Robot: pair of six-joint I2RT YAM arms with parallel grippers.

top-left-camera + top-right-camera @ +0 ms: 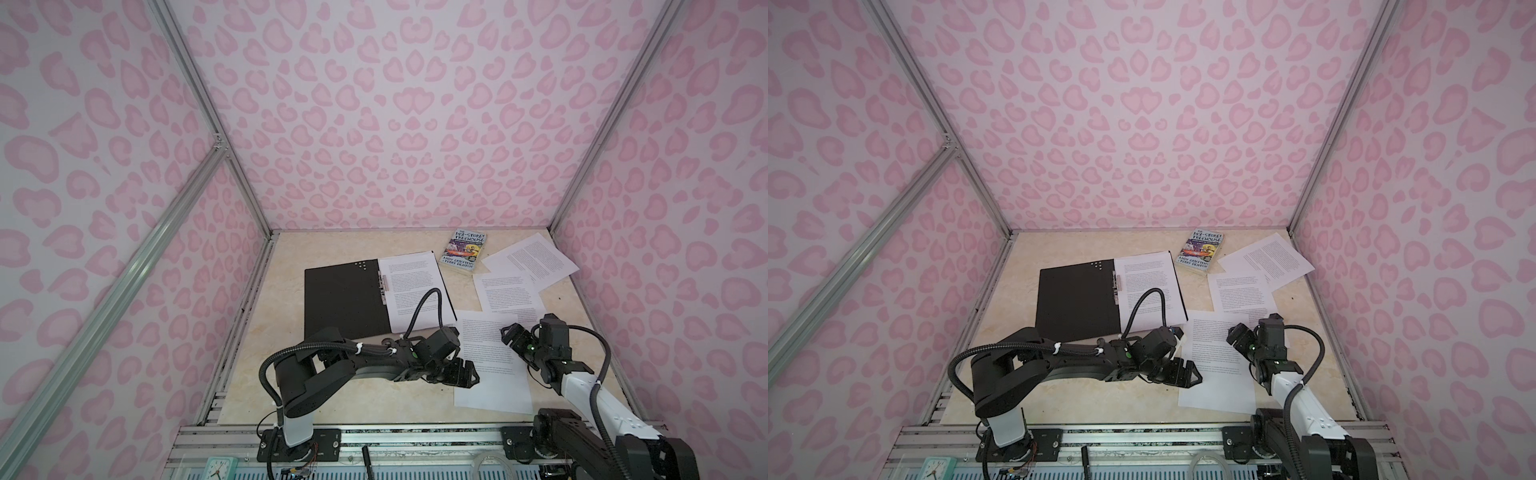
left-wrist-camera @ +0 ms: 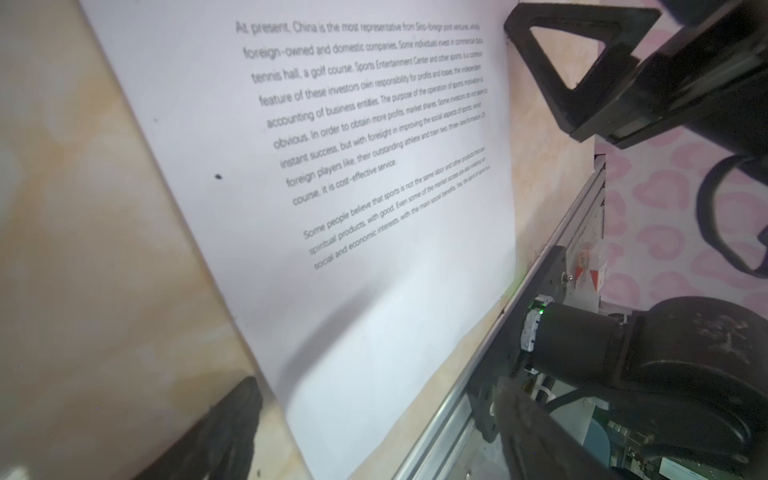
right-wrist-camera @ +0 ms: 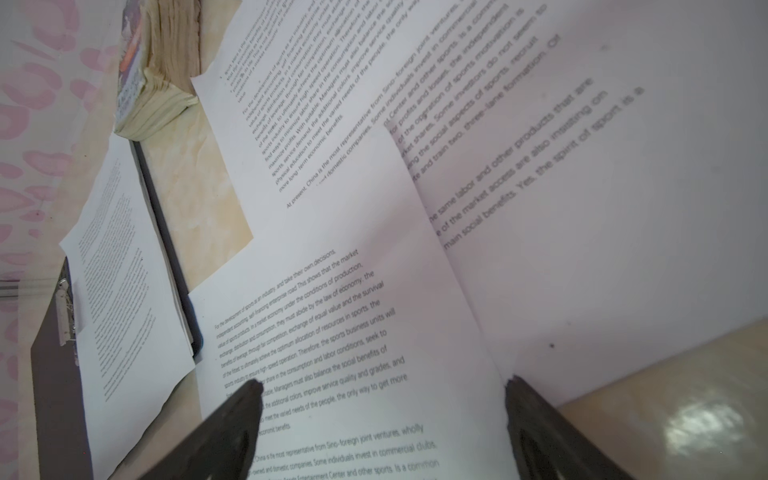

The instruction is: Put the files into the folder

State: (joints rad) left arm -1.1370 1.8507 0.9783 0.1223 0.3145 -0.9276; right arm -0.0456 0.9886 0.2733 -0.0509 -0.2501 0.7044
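The folder [image 1: 345,299] lies open at left, black inside up, with one file [image 1: 415,286] on its right half. The left claw [image 1: 463,374] hangs open at the left edge of the nearest file [image 1: 490,365], and the right claw [image 1: 508,334] stands open over that file's far end. Further right, a third file [image 1: 509,293] and a fourth file [image 1: 530,259] lie loose on the table [image 1: 336,407], near the book [image 1: 468,251]
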